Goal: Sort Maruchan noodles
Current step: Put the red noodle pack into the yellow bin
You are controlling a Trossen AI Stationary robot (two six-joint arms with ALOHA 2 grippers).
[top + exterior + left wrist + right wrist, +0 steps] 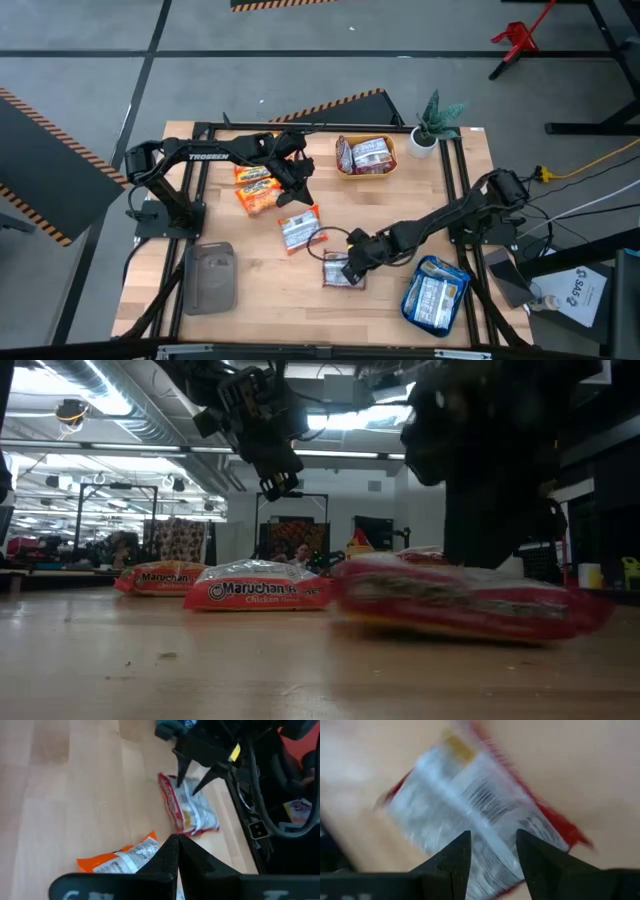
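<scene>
right gripper point(349, 268) hangs low over a red-and-white crinkly plastic noodle packet point(343, 271) near the wooden desk's point(260, 290) front edge, fingers closed on it — holding it. farther back, the left gripper point(299, 184) hovers pinched together, empty, beside orange packets point(257, 187) — apparently that kind's pile.

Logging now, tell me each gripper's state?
Left gripper: shut, empty, above the table.
Right gripper: closed on a red-and-white noodle packet, holding it.
</scene>
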